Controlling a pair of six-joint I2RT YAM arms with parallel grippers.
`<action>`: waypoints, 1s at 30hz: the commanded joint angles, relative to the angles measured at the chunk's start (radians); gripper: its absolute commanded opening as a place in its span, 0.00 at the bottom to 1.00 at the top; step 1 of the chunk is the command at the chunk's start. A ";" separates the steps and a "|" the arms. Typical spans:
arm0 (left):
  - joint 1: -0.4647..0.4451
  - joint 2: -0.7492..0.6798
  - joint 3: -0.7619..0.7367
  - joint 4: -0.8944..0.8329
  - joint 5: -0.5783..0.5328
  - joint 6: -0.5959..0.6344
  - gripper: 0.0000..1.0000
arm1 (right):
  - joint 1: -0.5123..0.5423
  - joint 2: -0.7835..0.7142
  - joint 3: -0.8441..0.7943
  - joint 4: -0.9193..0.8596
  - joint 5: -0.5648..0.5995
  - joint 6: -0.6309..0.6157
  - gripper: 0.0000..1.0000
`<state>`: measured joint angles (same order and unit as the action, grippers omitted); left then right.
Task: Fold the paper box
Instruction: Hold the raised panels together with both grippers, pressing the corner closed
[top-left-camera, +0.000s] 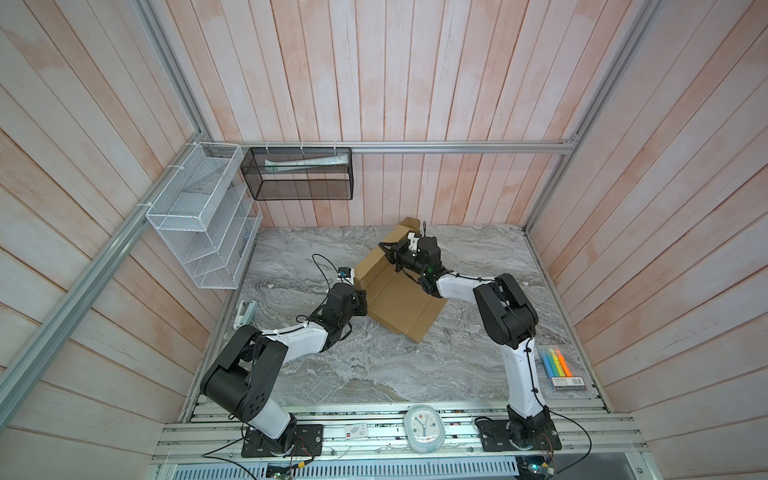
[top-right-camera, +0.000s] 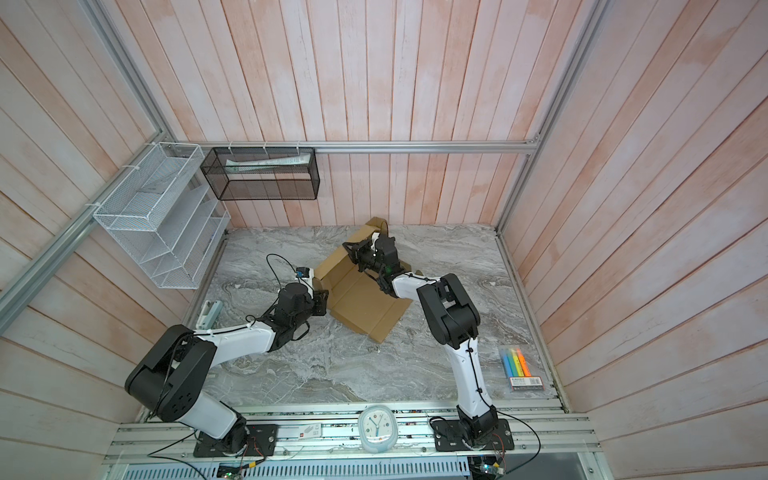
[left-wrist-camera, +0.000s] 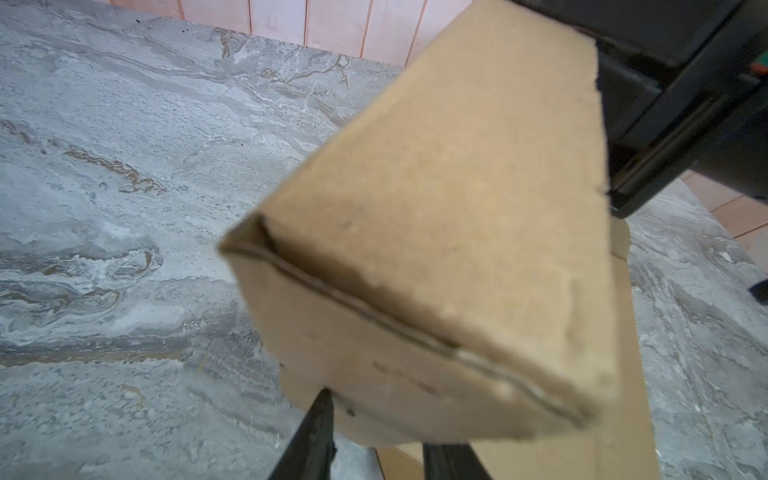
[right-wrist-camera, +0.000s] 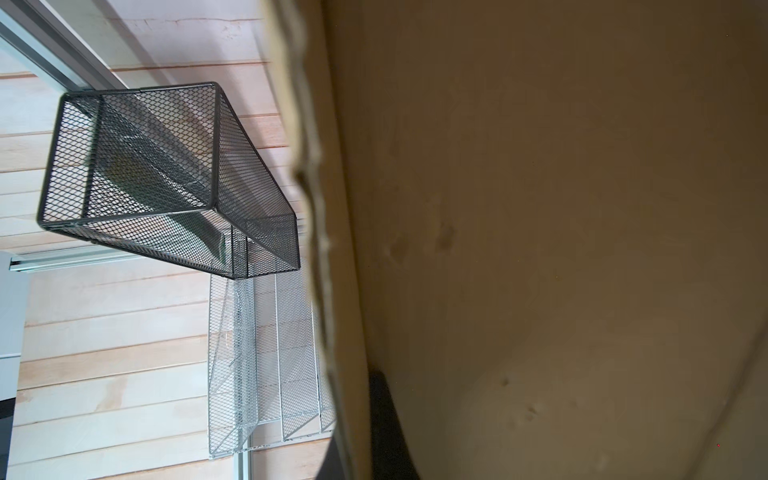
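A grey marbled tabletop (top-left-camera: 374, 374) is enclosed by pale plank walls. Left of the paper box (top-left-camera: 399, 307), a white wire rack (top-left-camera: 199, 224) and a black mesh basket (top-left-camera: 299, 191) are hung on the walls. The box is laid open on the tabletop, partly folded. Its near-left side wall is right by the narrowly parted left jaws. Its raised far flap is pinched in the closed right jaws. Well apart on the box's right, a highlighter pack (top-left-camera: 561, 368) is seen.
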<state>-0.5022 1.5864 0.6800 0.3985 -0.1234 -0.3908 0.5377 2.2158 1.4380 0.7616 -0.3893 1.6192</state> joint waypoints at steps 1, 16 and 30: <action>0.001 0.026 0.032 0.039 -0.064 -0.021 0.38 | 0.032 0.001 -0.048 -0.082 -0.066 0.013 0.00; -0.045 0.055 0.055 0.069 -0.209 -0.067 0.40 | 0.036 0.010 -0.047 -0.091 -0.063 0.015 0.00; -0.106 0.121 0.131 0.092 -0.409 -0.079 0.40 | 0.042 -0.011 -0.062 -0.120 -0.032 0.021 0.00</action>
<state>-0.6060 1.6875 0.7513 0.4149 -0.4686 -0.4652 0.5404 2.2017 1.4109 0.7815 -0.3458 1.6215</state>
